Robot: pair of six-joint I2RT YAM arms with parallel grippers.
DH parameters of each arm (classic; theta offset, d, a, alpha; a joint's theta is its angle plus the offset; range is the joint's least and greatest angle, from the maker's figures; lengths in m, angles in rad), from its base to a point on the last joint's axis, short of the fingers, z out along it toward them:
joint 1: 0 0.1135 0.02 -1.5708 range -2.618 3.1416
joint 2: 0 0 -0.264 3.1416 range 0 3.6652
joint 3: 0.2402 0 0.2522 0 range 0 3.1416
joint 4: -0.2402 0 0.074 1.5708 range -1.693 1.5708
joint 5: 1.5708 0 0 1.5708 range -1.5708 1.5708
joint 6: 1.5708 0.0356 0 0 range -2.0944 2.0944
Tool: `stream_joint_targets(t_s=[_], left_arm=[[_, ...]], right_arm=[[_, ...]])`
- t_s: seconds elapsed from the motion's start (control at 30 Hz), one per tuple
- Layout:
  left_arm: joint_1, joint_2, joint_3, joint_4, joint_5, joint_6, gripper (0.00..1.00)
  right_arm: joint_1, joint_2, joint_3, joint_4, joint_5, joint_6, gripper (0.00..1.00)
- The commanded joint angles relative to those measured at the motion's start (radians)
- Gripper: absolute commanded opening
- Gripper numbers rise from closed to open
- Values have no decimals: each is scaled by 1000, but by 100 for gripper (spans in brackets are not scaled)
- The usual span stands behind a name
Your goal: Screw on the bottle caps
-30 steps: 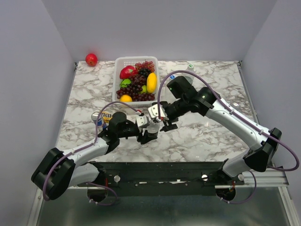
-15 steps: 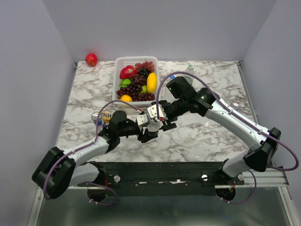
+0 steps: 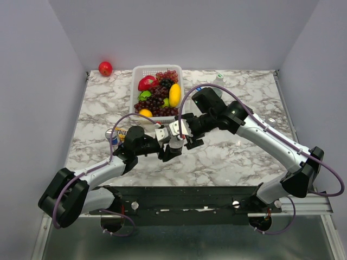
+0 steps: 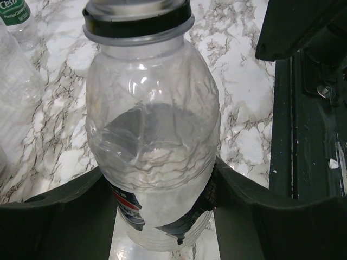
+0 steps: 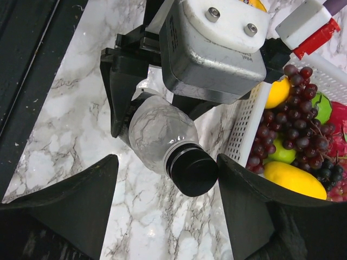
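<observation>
basket (image 3: 157,67): white, lattice-walled, on the far half of the marble counter (image 3: 227,157), filled with grapes (image 3: 158,100) and other fruit
clear bottle (image 4: 152,135): held just in front of the basket's near end, its neck turned toward the right arm, a dark label low on its crinkled body; it was lifted off the counter
black cap (image 5: 192,169): sat on the neck of the clear bottle, just in front of the basket's near wall; whether it was screwed fully down could not be told
left fingers (image 4: 54,216): closed in on the lower body of the clear bottle, one pressing on each side, gripping it
right fingers (image 5: 59,206): spread wide, one on either side of the black cap; the one away from the basket stood apart from the cap, the one on the basket side was close to it, contact not clear; nothing gripped
small bottle (image 3: 219,79): upright with a pale green top, beside the basket's far end on the right arm's side, apart from it
drink can (image 3: 113,134): in front of the basket's near corner on the left arm's side, partly hidden by that arm
red apple (image 3: 105,68): beside the basket's far end on the left arm's side, well apart from it
</observation>
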Motion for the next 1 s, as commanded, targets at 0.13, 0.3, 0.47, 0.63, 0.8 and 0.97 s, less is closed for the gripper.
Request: stream_joint_targets(t_s=[0.13, 0.3, 0.47, 0.63, 0.8, 0.97], left_arm=[[14, 11, 24, 55, -19, -24, 0], [14, 14, 21, 51, -34, -14, 0], [14, 14, 17, 58, -80, 14, 0], [11, 18, 9, 98, -140, 16, 0], [11, 26, 7, 126, -186, 0, 0], [10, 29, 6, 136, -195, -13, 0]], right_arm=[[8, 6, 5, -33, 35, 37, 80], [9, 12, 25, -35, 21, 52, 80], [11, 32, 54, -59, 38, 72, 80], [12, 81, 132, -112, 62, 155, 80], [11, 133, 209, -205, 87, 204, 80], [11, 136, 217, -213, 104, 236, 81]])
